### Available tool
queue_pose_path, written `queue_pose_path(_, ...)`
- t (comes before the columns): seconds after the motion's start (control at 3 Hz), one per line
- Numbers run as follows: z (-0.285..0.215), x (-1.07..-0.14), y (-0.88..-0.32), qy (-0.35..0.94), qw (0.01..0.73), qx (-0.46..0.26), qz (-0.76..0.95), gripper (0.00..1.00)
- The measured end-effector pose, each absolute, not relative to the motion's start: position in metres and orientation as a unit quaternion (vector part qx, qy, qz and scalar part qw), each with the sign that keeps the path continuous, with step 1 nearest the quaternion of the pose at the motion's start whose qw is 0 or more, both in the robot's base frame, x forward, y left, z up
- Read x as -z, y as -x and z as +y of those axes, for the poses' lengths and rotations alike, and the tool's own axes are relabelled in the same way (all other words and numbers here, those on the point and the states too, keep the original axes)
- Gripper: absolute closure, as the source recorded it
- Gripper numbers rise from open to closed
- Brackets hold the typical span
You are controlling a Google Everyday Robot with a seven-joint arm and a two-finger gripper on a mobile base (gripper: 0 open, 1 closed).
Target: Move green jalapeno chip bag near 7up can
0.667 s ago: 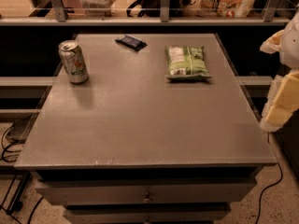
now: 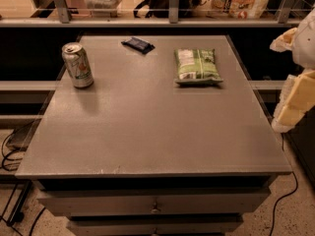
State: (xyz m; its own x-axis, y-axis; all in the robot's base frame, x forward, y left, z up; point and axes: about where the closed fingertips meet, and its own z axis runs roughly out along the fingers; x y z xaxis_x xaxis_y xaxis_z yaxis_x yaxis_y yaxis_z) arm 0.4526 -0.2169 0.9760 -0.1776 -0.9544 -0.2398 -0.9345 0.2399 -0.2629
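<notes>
The green jalapeno chip bag [image 2: 196, 66] lies flat on the grey table [image 2: 147, 132] at the back right, its white label panel toward the far end. The 7up can [image 2: 77, 65] stands upright at the table's back left, well apart from the bag. My gripper [image 2: 294, 90] is at the right edge of the view, beyond the table's right side, with pale yellowish-white parts showing. It is to the right of the bag and holds nothing that I can see.
A small dark blue wrapped bar [image 2: 138, 44] lies at the back of the table between can and bag. A railing and shelves [image 2: 172, 18] run behind the table. Drawers [image 2: 155, 205] are below the front edge. Cables [image 2: 12, 146] lie on the floor at left.
</notes>
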Motion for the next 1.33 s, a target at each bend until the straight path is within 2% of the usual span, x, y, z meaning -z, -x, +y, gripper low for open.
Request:
queue_pose_path(1.0,-0.189,-0.941,-0.562,0.575,0.3,-0.061,0.758,0.0)
queue_pose_path(1.33,-0.189,-0.941,-0.562,0.575,0.3,-0.061,0.758,0.0)
